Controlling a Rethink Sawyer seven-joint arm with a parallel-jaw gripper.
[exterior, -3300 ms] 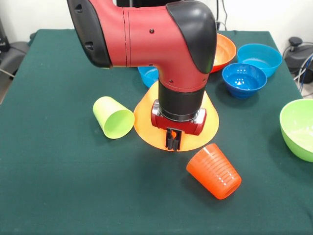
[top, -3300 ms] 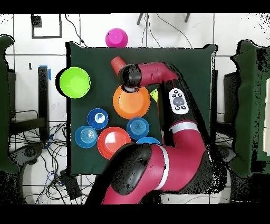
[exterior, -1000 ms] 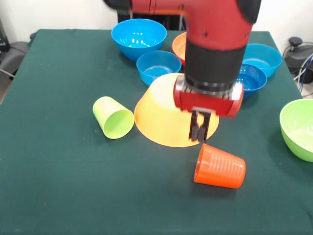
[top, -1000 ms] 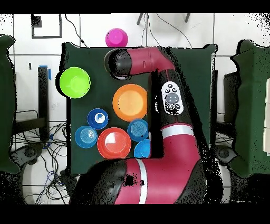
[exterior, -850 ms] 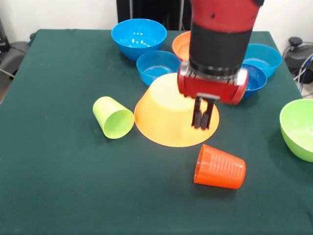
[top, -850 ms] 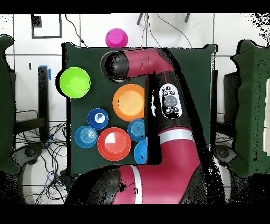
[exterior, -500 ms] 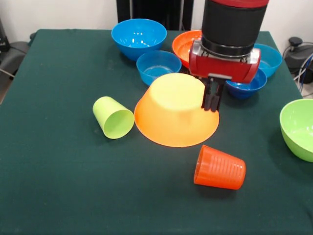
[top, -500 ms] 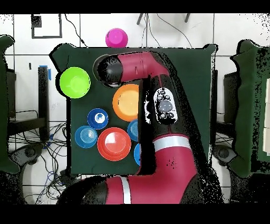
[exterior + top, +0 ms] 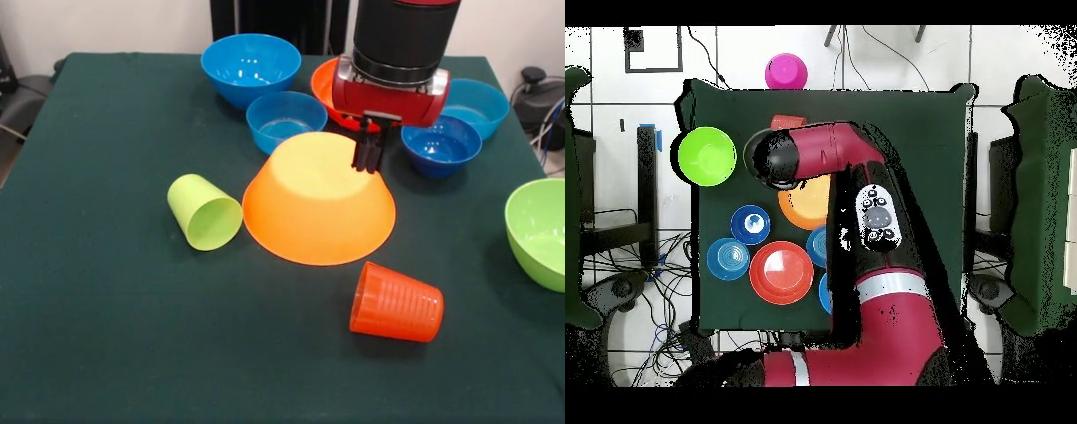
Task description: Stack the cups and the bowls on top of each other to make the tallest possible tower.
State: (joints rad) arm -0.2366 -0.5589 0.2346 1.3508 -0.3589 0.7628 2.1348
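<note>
The large light-orange bowl point(image 9: 318, 199) lies upside down mid-table; its edge shows in the overhead view point(image 9: 801, 208). My gripper point(image 9: 367, 154) hangs shut and empty above that bowl's near right side. The ribbed orange cup point(image 9: 397, 303) lies on its side in front of the bowl, apart from it; a bit of it shows in the overhead view point(image 9: 785, 122). The lime green cup point(image 9: 205, 212) lies on its side left of the bowl. Nothing is stacked on the upturned bowl.
Behind the bowl stand a medium blue bowl point(image 9: 251, 64), small blue bowls point(image 9: 286, 119) point(image 9: 440, 141) point(image 9: 472, 102) and a red-orange bowl point(image 9: 328, 79), partly hidden. A lime-green bowl point(image 9: 538, 231) sits at the right edge. A pink bowl point(image 9: 785, 72) lies beyond the table edge.
The orange cup has turned on its side to a new heading. My shut gripper has since risen and moved right, over the upturned bowl's near right side.
</note>
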